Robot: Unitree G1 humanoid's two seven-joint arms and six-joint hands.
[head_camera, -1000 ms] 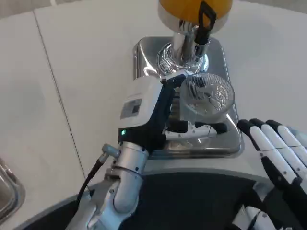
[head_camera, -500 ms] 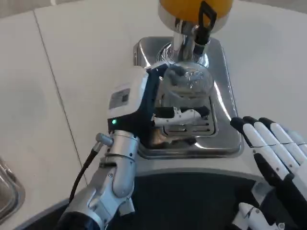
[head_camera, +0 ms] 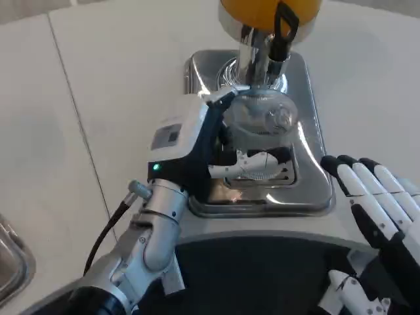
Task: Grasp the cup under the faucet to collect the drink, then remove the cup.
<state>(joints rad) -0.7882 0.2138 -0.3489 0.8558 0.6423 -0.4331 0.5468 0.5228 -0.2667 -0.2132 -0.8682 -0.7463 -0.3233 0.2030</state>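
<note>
A clear glass cup [head_camera: 262, 128] stands on the silver drip tray [head_camera: 315, 190] right below the dispenser's faucet [head_camera: 268, 56]. My left hand [head_camera: 197, 147] is opening around the cup from its left side, with a thumb crossing in front of the glass. The orange drink tank [head_camera: 269, 12] sits above at the top edge, with a black lever [head_camera: 285, 26] on its front. Whether any drink is in the cup I cannot make out. My right hand [head_camera: 377, 210] hovers at the lower right beside the tray, fingers straight and apart, holding nothing.
The white table [head_camera: 98, 98] spreads wide on the left and behind the dispenser. A metal object's corner [head_camera: 10, 259] shows at the lower left edge. My dark torso [head_camera: 249, 275] fills the bottom middle.
My left hand has carried the cup from the tray's right side to the spot beneath the faucet. My right hand shifted only slightly.
</note>
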